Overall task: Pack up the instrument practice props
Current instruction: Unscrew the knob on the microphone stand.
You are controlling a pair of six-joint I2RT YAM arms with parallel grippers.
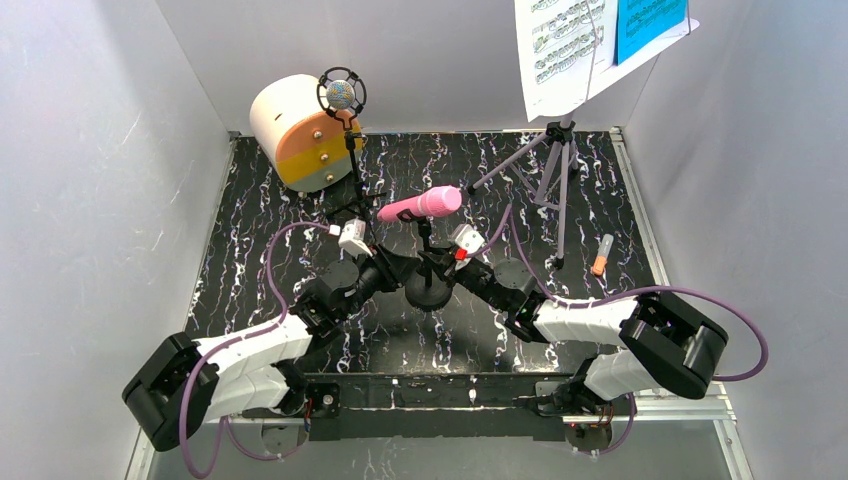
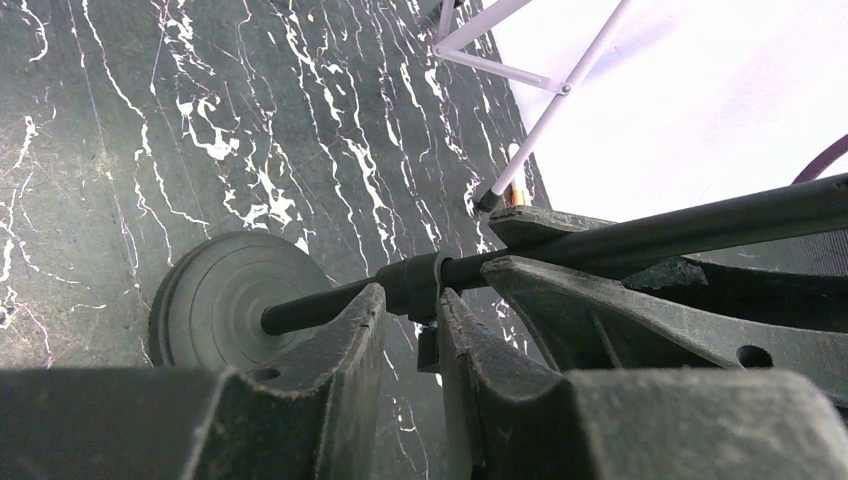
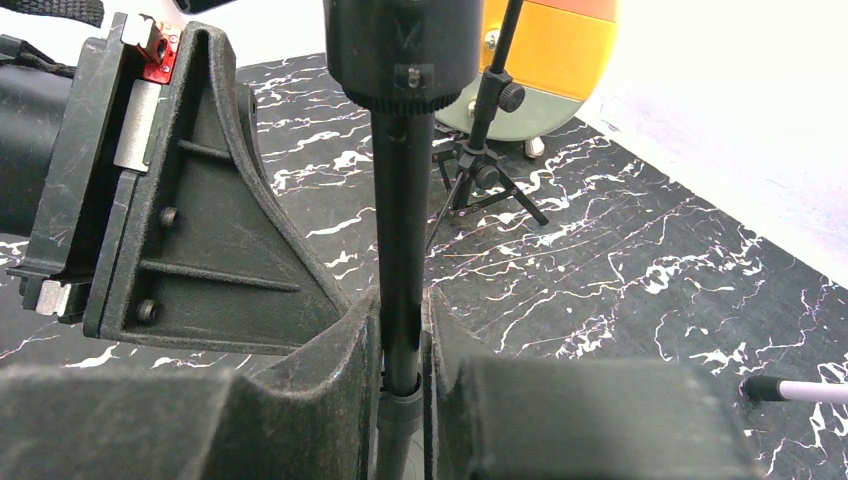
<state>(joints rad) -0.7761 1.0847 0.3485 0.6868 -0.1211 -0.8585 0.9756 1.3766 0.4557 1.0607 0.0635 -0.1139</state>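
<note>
Writing: the white sheet-music page (image 1: 555, 50) carries printed staves, too small to read. The blue page (image 1: 648, 22) is the same.

Far left: cream cylinder box (image 1: 290, 125) lying on its side, orange-grey face toward centre. Just right of it is the silver-headed microphone (image 1: 340, 95), upright on a thin black tripod (image 1: 353, 165).

Left arm: elbow at the near left corner, forearm angled in toward centre. Left pincer (image 2: 412, 300) is part open around a knob on the pole (image 2: 640, 235) of the black mic stand at a collar just above the round base (image 2: 215, 300).

Centre of the marbled tabletop (image 1: 260, 230): pink toy microphone (image 1: 420, 205), tilted nearly level atop that stand.

Right arm mirrors the left, elbow at the near right. Right pincer (image 3: 400, 345) is pressed onto the same pole, close to the left pincer.

Far right: lilac perforated music rack (image 1: 560, 132) on spread tripod legs, both pages resting on it. Right of its legs, a small orange-tipped stick (image 1: 601, 255) lies flat.
</note>
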